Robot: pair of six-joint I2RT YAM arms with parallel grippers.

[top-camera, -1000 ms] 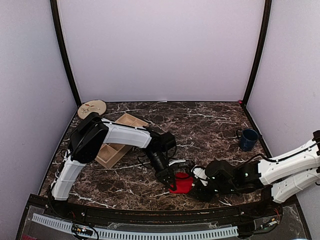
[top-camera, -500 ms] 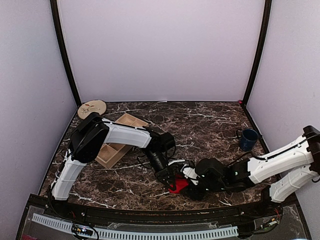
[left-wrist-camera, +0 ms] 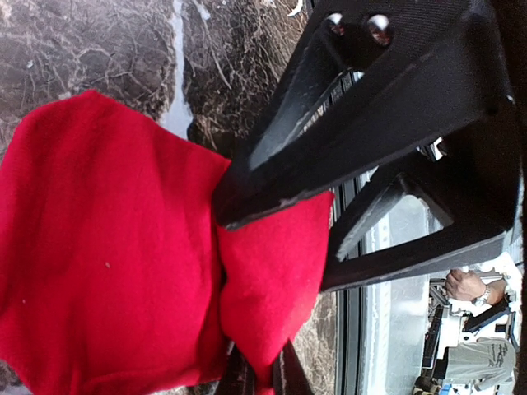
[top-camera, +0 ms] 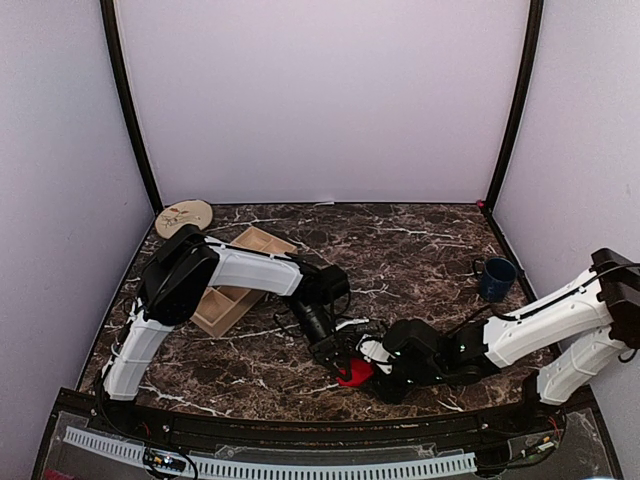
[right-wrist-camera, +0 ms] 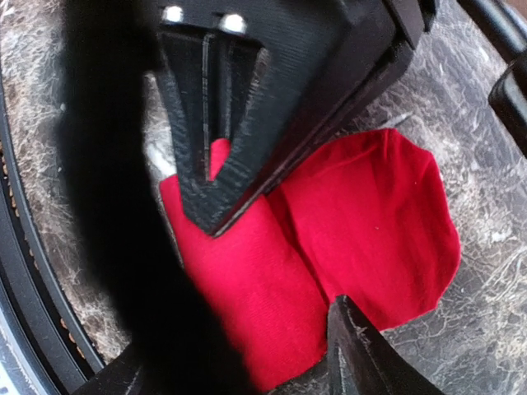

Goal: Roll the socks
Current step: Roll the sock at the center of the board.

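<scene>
Right gripper (top-camera: 374, 366) is moving in on the red sock (top-camera: 352, 377), near edge of the table (top-camera: 420, 240).
Left gripper (top-camera: 343, 358) is pinching a fold of it; right fingers are sitting part-spread over the bundle, not clamping. Roll looks under way, unfinished.

Tight squeeze at the red sock (top-camera: 353, 376): left gripper (top-camera: 342, 360) on its far-left side, right gripper (top-camera: 375, 366) on its right. Beyond the sock the table (top-camera: 420, 240) lies open. The wooden tray (top-camera: 235, 280) stands well off to its far left, the mug (top-camera: 497, 277) to its far right.
</scene>
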